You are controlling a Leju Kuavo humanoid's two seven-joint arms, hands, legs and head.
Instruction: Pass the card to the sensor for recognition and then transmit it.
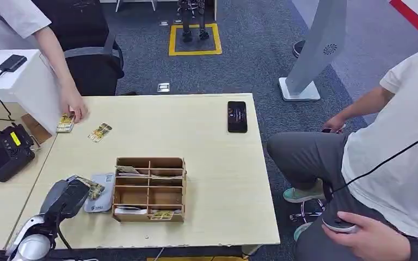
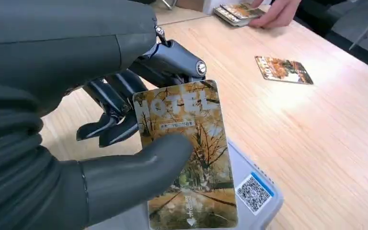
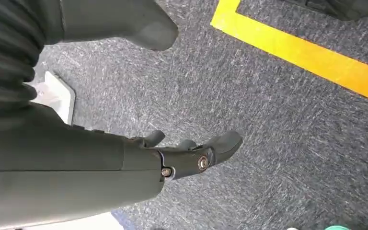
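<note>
Card [image 2: 187, 153] pinched in left hand [image 1: 68, 198], lower left of head view, over grey sensor [image 2: 256, 196]; best lowered flat, grip kept firm

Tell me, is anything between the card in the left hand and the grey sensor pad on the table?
Nothing visible is. The left hand holds the card directly over the grey sensor pad, with no object between them. The wooden organizer sits beside the pad, not in the path.

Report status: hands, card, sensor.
Left robot hand pinches card over sensor. Right robot hand hangs empty above floor. Nothing blocking.
</note>
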